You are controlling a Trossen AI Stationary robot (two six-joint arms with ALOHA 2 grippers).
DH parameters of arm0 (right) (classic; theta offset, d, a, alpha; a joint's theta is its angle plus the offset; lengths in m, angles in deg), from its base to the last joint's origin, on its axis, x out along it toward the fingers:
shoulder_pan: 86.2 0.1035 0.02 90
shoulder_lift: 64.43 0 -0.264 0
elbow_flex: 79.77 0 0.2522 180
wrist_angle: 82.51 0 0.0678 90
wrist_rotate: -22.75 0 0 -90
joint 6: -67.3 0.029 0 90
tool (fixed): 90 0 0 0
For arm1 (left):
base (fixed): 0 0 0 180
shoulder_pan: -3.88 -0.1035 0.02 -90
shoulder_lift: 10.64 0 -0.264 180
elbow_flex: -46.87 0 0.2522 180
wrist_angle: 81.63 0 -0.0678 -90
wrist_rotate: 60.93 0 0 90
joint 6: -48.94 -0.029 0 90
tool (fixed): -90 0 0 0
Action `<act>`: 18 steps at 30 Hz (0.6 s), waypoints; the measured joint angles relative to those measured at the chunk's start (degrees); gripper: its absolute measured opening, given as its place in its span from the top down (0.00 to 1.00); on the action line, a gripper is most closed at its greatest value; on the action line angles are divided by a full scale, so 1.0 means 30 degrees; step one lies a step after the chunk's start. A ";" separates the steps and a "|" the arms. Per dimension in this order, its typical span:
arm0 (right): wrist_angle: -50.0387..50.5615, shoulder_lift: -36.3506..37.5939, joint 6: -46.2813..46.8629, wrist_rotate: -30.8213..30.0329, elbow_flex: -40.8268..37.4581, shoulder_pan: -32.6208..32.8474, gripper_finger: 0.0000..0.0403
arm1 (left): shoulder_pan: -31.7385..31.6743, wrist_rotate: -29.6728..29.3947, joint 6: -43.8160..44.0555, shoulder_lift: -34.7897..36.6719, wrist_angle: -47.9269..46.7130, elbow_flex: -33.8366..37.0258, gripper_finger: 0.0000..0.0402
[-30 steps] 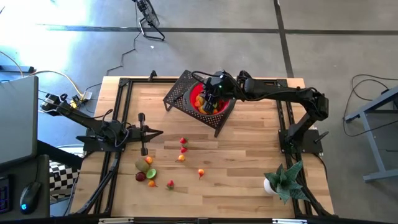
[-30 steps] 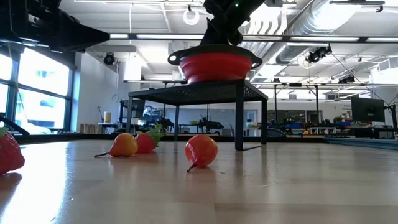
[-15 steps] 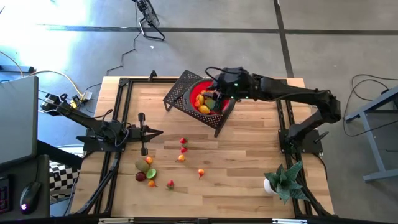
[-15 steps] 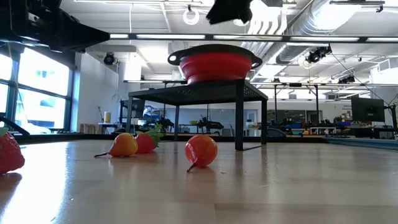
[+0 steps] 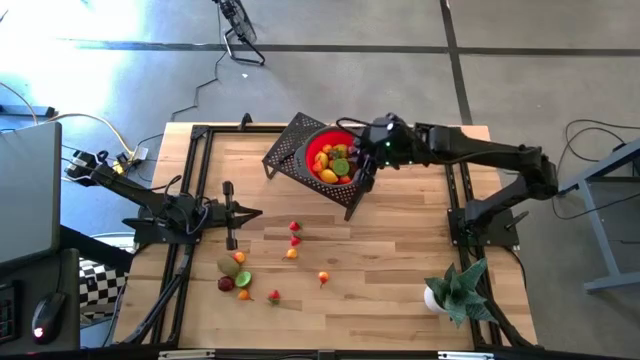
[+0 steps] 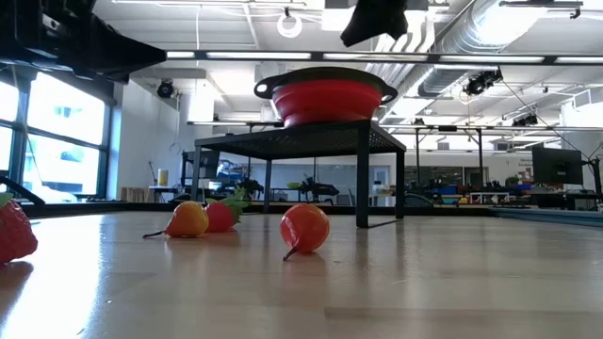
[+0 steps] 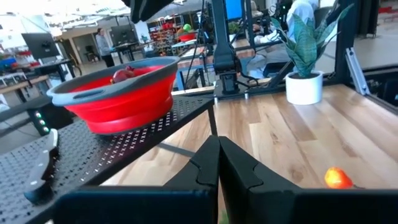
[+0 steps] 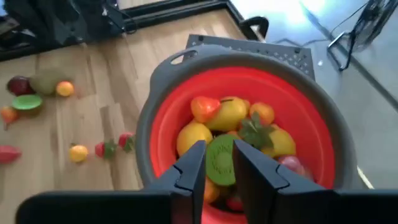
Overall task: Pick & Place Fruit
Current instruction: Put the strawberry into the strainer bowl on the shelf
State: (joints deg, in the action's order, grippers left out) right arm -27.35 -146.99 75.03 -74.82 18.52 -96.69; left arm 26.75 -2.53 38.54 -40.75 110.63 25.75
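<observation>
Fruit (image 8: pixel 225 134) fills the red bowl (image 5: pixel 322 146), which sits on a black perforated stand (image 5: pixel 288 147) on the wooden surface (image 5: pixel 400 250). The right end effector (image 5: pixel 366 165) hovers just above the bowl's rim, fingers (image 8: pixel 190 168) slightly parted with nothing between them. More fruit lies scattered on the surface well away from the bowl, toward the left end effector (image 5: pixel 252 212), which is held clenched and empty above the surface. A potted plant (image 5: pixel 455 290) stands far from the bowl.

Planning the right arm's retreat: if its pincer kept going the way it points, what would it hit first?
Probably the fruit piled in the red bowl, likely the green kiwi half seen between the right pincer fingers; depth is uncertain.
</observation>
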 joint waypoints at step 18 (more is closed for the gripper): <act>-0.7258 0.1929 -0.0512 -0.0060 -0.5393 0.2599 0.98 | 0.0000 0.0133 0.3647 -0.0006 -0.0710 0.0000 1.00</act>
State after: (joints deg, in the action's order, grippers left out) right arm -49.12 -141.20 73.50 -75.00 2.34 -88.90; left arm 26.75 -2.13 49.48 -40.77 108.50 25.75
